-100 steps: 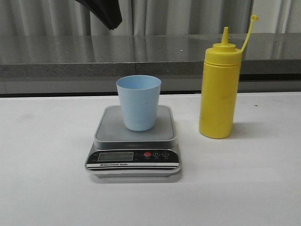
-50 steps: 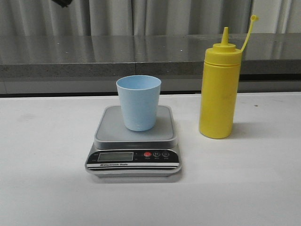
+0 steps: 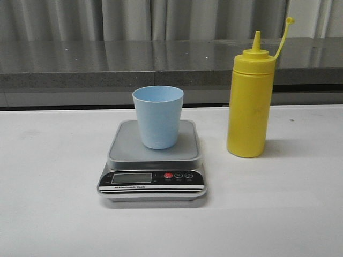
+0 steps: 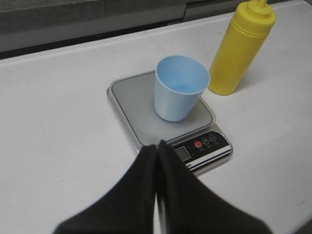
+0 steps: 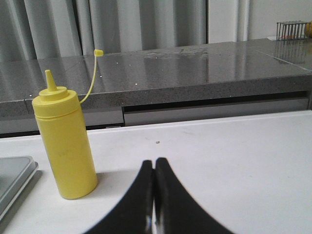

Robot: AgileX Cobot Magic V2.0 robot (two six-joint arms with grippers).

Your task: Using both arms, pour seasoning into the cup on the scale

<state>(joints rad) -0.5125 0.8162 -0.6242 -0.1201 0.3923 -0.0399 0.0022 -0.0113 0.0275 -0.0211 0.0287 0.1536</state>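
While the cup stands upright on the scale, the seasoning stands on the white desk just beside it, cap off. Both the left pincer and right pincer are pressed closed, empty.

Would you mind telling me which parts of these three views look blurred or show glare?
Front view: evenly lit, the cup and scale sharp. Left wrist view: the closed left pincer is a dark blur up close. Right wrist view: the right pincer is soft too, and the grey counter behind the seasoning shows pale reflections.
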